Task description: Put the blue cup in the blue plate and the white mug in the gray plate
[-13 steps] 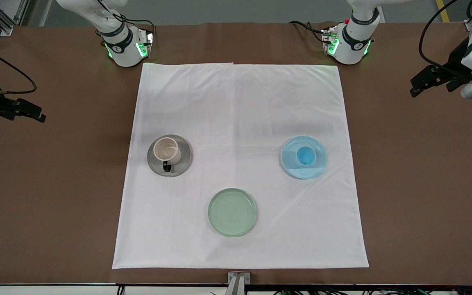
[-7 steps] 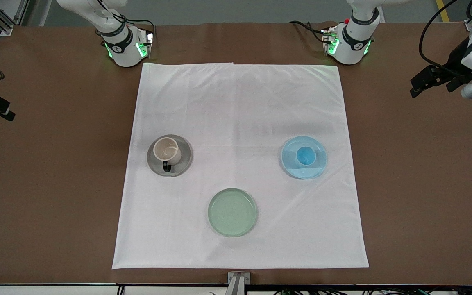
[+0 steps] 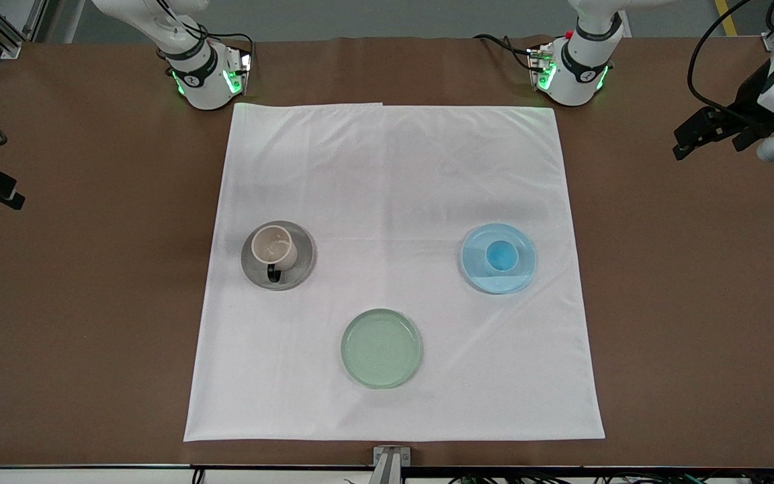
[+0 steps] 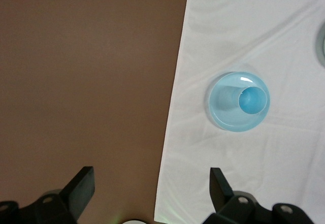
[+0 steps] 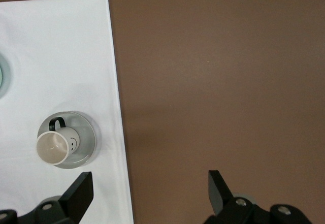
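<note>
Upright tapered white mug (image 3: pixel 274 246) on round gray plate (image 3: pixel 300 267), wrinkled cloth (image 3: pixel 394 188)

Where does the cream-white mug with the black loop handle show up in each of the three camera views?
Front view: the cream-white mug with the black loop handle stands on the round gray plate, toward the right arm's end of the white cloth.
Left wrist view: not in it.
Right wrist view: the mug stands on the gray plate.
Shared landmark: the white cloth.

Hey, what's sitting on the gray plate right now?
The white mug stands upright on the gray plate, its black handle toward the front camera. It looks empty inside. The plate's surface under the mug is covered, so it can't be seen.
</note>
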### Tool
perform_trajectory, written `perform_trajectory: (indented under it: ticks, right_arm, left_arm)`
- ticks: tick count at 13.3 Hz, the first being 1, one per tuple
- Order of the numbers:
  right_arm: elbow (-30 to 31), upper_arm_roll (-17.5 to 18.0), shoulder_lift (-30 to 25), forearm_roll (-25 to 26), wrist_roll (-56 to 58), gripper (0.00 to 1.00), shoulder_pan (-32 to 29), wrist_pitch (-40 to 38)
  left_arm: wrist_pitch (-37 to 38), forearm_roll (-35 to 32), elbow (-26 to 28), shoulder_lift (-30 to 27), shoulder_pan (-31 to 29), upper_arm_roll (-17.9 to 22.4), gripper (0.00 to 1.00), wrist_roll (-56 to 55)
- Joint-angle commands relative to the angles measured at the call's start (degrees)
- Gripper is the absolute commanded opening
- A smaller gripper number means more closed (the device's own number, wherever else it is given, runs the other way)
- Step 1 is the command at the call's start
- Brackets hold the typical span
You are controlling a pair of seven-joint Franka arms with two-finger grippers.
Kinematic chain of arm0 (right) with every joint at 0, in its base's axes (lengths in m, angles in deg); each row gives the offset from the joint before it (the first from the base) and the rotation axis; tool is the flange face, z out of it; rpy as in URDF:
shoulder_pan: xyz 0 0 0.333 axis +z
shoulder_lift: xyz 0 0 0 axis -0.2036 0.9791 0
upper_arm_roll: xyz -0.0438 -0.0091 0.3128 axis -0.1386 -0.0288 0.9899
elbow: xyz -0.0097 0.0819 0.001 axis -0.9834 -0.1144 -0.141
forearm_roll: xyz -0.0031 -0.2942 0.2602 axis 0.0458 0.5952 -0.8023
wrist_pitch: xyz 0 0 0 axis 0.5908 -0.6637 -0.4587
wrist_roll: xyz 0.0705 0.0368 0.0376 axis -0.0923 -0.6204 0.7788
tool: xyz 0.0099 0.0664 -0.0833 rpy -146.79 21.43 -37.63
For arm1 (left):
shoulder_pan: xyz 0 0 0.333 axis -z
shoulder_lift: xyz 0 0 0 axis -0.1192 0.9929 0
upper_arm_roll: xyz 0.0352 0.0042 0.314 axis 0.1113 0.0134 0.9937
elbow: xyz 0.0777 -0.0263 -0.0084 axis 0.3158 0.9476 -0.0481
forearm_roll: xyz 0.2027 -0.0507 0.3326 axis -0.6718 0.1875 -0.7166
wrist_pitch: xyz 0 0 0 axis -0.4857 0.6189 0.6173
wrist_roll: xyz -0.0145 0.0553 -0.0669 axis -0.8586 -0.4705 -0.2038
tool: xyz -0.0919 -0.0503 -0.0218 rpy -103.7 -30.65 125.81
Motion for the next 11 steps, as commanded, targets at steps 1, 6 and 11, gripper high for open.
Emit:
perform_trajectory:
  ticks: [1,6,11]
  right_arm:
    - [-1.00,0.57,0.24,0.19,0.24,1.00,-0.47,-0.89]
    - [-1.00,0.75,0.24,0.19,0.24,1.00,-0.38,-0.80]
    - [-1.00,0.75,0.24,0.19,0.24,1.00,-0.38,-0.72]
  left_arm:
    - [0.08,-0.16,-1.32,0.46,0.27,0.17,1.00,0.73]
    - [0.08,-0.16,-1.41,0.81,0.27,0.17,1.00,1.16]
    - [0.25,-0.16,-1.41,0.81,0.27,0.17,1.00,1.34]
